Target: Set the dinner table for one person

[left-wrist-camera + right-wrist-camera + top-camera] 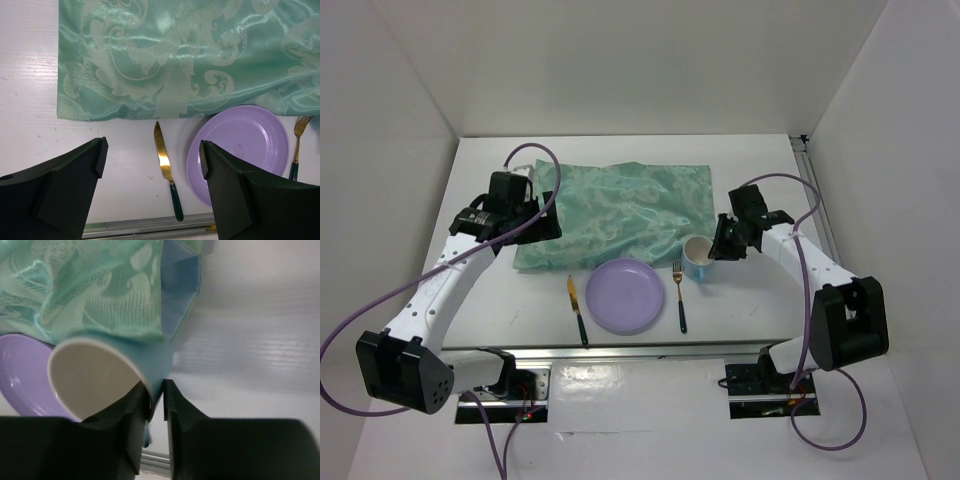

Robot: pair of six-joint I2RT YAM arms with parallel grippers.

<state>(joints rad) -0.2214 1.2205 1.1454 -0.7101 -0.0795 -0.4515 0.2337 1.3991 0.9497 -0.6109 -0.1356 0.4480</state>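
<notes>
**desk** point(620, 150): plain white, flat, rectangular, by far the largest thing in view. the long axis runs left to right in the top view, the short axis from the arm bases to the far wall. it lies under everything listed below, with a metal rail point(650, 348) along its near edge. partly hidden: the middle is under the mat and both sides are crossed by the arms. the wrist views show only patches.

**left fingers** point(65, 185): black, spread wide, holding nothing, over the desk by the mat's near left corner.

**mat** point(620, 210): teal-green patterned cloth, wrinkled.

**knife** point(577, 310): gold blade, dark green handle, tip toward the mat, just left of the plate.

**plate** point(625, 295): lilac, round, its far rim at the mat's near edge.

**fork** point(679, 295): gold tines toward the mat, dark handle, just right of the plate.

**mug** point(95, 375): light blue outside, cream inside, at the mat's near right corner. the base is hidden, so resting or lifted cannot be told.

**right fingers** point(130, 435): closed, pinching the mug's wall at the rim.
</notes>
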